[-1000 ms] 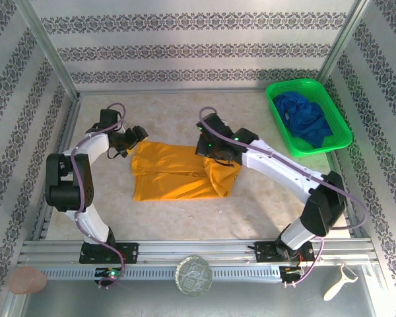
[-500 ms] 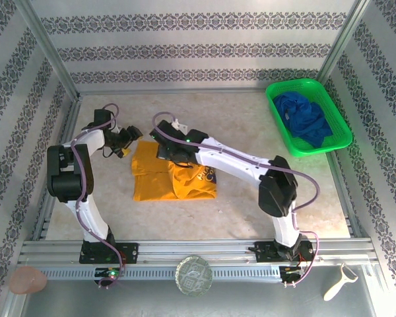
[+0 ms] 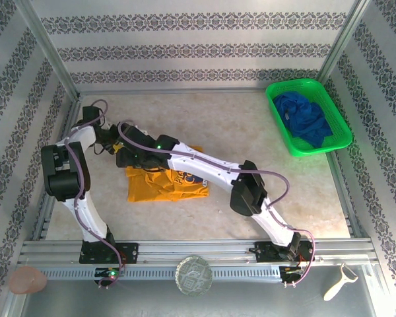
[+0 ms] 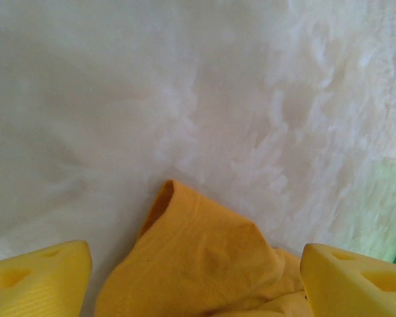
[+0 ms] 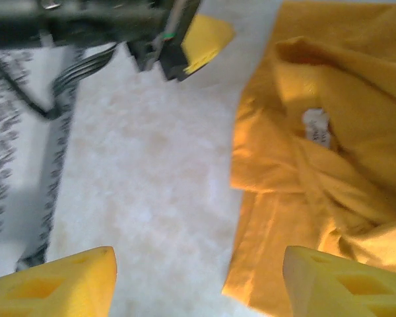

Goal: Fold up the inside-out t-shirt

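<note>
The inside-out t-shirt [image 3: 165, 187] lies on the table as a mustard-yellow folded bundle with a dark print on its top layer. My right gripper [image 3: 127, 158] reaches across to the shirt's upper left corner. Its jaws stand open over bare table and the shirt's left edge [image 5: 277, 218], and the white neck label [image 5: 317, 127] shows in the folds. My left gripper [image 3: 112, 142] is just left of that corner, open. A loose corner of the shirt [image 4: 204, 264] lies between its yellow fingertips [image 4: 36, 277] without being pinched.
A green basket [image 3: 277, 105] at the back right holds a dark blue garment [image 3: 303, 117]. On the front ledge lie a pink object [image 3: 28, 279], a round glass piece [image 3: 194, 275] and a peeler [image 3: 336, 282]. Patterned walls close in the table.
My right arm swept left across the shirt, carrying its right side over the left, then opened and let go. The left gripper drew back slightly to the left.
</note>
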You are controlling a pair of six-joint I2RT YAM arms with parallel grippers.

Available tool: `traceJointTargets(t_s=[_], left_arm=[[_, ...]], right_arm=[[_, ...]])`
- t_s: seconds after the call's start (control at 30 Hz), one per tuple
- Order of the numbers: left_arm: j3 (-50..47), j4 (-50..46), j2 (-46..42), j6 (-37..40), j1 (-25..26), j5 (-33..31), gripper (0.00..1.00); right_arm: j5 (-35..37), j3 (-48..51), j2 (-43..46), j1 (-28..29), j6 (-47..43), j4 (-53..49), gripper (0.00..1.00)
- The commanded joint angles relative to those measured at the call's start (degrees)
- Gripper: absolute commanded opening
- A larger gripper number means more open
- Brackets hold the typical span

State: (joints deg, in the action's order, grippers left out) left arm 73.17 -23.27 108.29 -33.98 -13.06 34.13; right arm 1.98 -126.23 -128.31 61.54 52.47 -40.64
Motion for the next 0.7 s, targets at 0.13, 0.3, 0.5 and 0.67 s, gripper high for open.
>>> traceJointTargets(t_s=[0.13,0.3,0.5,0.67], left_arm=[[-6.96,-2.99,-14.99,1.3,2.62,2.45,0.81],[-16.65,-3.98,-26.58,0.87,13.07,-3.99,0.78],[-20.75,-6.06,-29.37,1.15,24.06,-16.0,0.76],[-19.17,-7.49,-27.06,3.44,27.19,-21.09,0.76]], right_arm=[[-0.96,27.75,25.77,-10.91,-4.94,7.3,0.68],[-13.21,48.98,33.22,-23.77,-6.97,16.97,0.7],[-25.31,55.33,29.38,-31.93,-10.07,21.49,0.72],[-25.82,56.32,25.12,-33.27,-8.78,23.59,0.72]])
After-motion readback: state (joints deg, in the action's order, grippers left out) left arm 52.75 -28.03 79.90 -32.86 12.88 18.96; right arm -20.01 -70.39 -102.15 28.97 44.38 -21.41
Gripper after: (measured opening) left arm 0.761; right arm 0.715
